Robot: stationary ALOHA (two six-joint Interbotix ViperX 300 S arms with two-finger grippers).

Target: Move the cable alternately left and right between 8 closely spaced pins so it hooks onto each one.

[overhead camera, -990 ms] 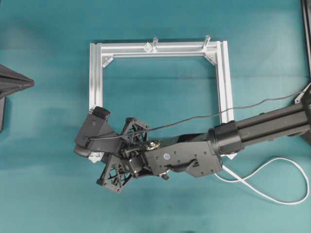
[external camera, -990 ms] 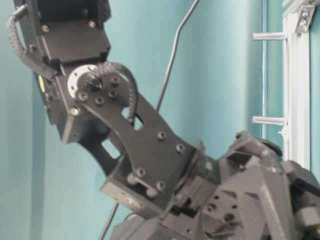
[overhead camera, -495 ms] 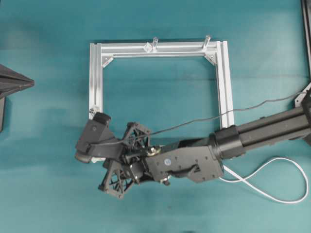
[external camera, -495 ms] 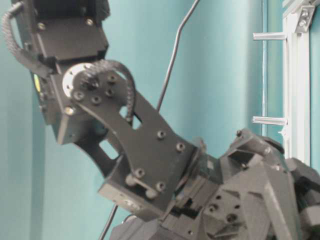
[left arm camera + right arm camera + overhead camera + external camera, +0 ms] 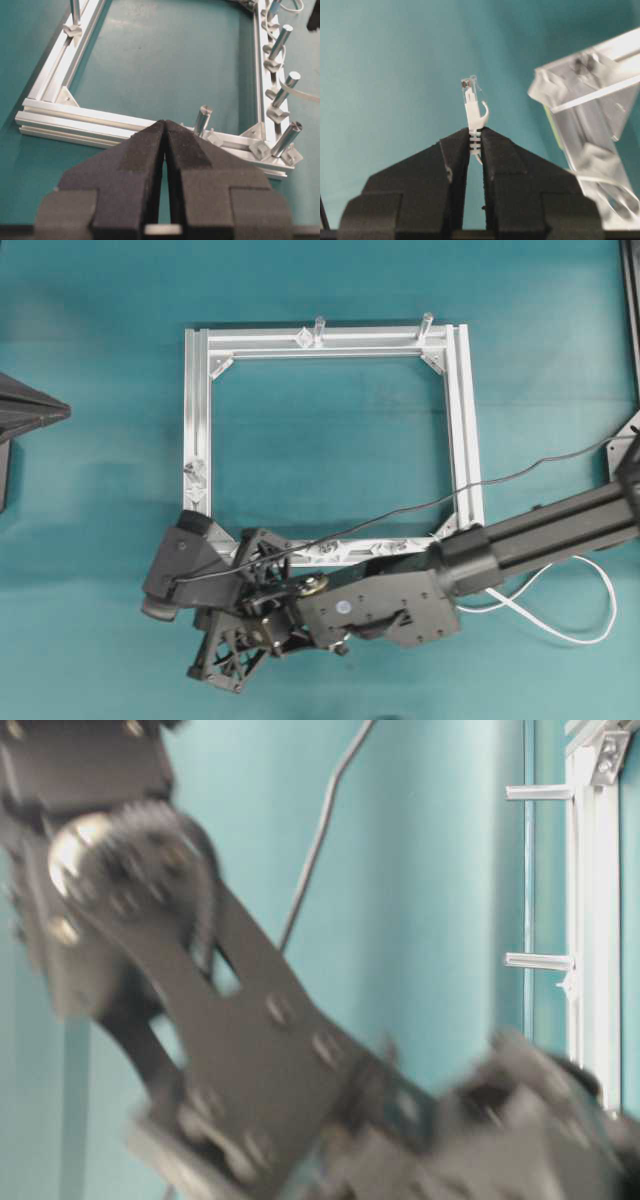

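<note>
Basically near done — right gripper (image 5: 475,137) pinches the cable (image 5: 474,111) by its plug, past the frame's (image 5: 197,410) corner; cable looks woven round the pins (image 5: 280,67). Left gripper (image 5: 164,131) closed, empty — idle.

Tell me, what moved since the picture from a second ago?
The right gripper slid down the overhead picture, off the aluminium frame and onto the bare table, uncovering the frame's bottom rail. Its fingers stayed shut on the cable plug, and the loose loop trailed along. The frame and the left gripper stayed put.
</note>
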